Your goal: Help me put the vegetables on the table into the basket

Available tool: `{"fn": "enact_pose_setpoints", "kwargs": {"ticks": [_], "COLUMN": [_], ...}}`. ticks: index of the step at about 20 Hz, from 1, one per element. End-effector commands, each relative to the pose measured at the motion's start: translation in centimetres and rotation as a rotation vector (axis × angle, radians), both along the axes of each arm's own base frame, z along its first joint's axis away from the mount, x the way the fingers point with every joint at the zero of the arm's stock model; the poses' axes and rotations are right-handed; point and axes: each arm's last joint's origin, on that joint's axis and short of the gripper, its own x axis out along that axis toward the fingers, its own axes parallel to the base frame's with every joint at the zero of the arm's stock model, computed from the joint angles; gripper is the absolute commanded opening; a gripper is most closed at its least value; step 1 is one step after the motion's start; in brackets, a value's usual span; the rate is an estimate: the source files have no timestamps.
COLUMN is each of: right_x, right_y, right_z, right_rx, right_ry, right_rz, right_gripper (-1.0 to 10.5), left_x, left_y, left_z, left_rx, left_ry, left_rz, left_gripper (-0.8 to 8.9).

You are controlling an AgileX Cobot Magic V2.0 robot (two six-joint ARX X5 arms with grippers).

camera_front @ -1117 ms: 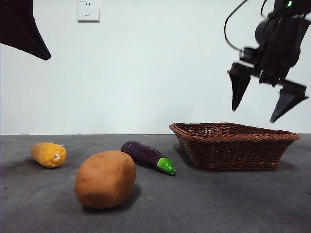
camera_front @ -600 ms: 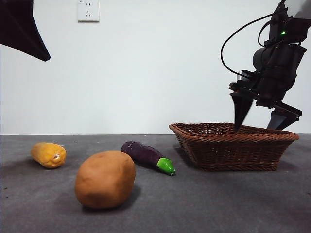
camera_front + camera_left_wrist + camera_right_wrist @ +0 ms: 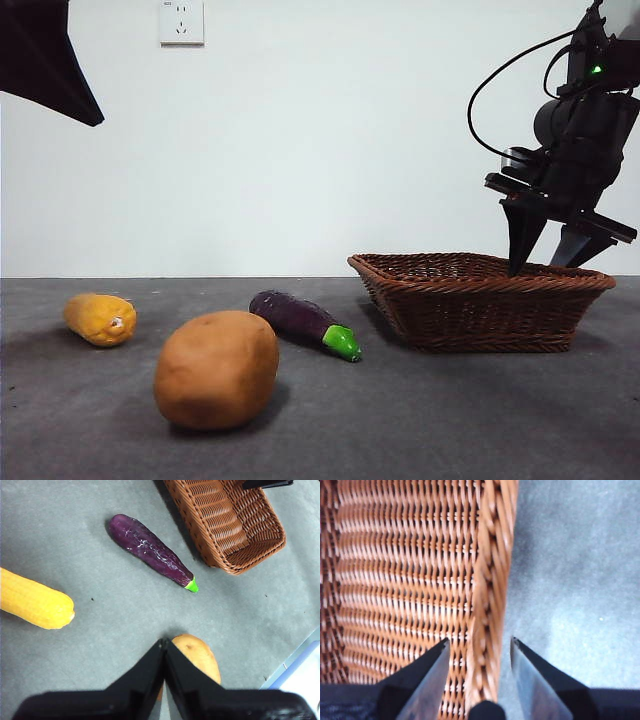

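Observation:
The brown potato lies nearest on the table, with the yellow corn cob to its left and the purple eggplant behind it, green cap toward the basket. The woven basket stands at the right and holds nothing. My right gripper is low over the basket's far right rim. In the right wrist view it is open, one jaw on each side of the braided rim. My left gripper is shut and empty, high above the potato, eggplant and corn.
The left arm shows only as a black tip at the top left of the front view. A white wall with a socket stands behind the table. The table's edge runs close to the potato in the left wrist view.
My right gripper has come down from above the basket to its rim and shifted slightly right, so its jaws now straddle the rim. The vegetables, basket and left arm have not moved.

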Motion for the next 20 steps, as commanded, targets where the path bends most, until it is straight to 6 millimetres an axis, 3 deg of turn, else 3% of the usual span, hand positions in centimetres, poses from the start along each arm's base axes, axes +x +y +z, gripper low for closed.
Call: {"fn": "enact_pose_setpoints", "kwargs": {"ticks": [1, 3, 5, 10, 12, 14, 20], "right_x": [0.5, 0.7, 0.8, 0.6, 0.4, -0.1, -3.5], "right_y": [0.2, 0.2, 0.2, 0.2, -0.5, -0.9, -1.1], "right_z": [-1.7, -2.3, -2.4, -2.5, -1.7, 0.0, 8.3], "right_rx": [0.004, 0.004, 0.006, 0.013, 0.053, 0.073, 0.083], "right_ry": [0.040, 0.041, 0.041, 0.071, 0.063, 0.038, -0.139], "right_rz": [-0.008, -0.009, -0.016, -0.042, -0.051, -0.056, -0.026], "right_gripper": [1.8, 1.7, -0.1, -0.1, -0.1, -0.1, -0.1], "left_x": [0.1, 0.1, 0.0, 0.0, 0.0, -0.1, -0.4], "left_y": [-0.1, -0.1, -0.1, -0.1, 0.0, 0.2, 0.5], "left_z": [-0.1, -0.1, -0.1, -0.1, -0.2, -0.3, -0.7], "left_rx": [0.005, 0.005, 0.006, 0.011, 0.037, 0.075, 0.165], "left_ry": [-0.006, -0.002, 0.006, 0.006, 0.008, 0.019, 0.078], "left_rz": [-0.012, -0.012, -0.012, -0.009, 0.008, 0.035, 0.130], "left_gripper": [-0.04, -0.04, -0.03, -0.04, -0.04, -0.03, 0.00]}}
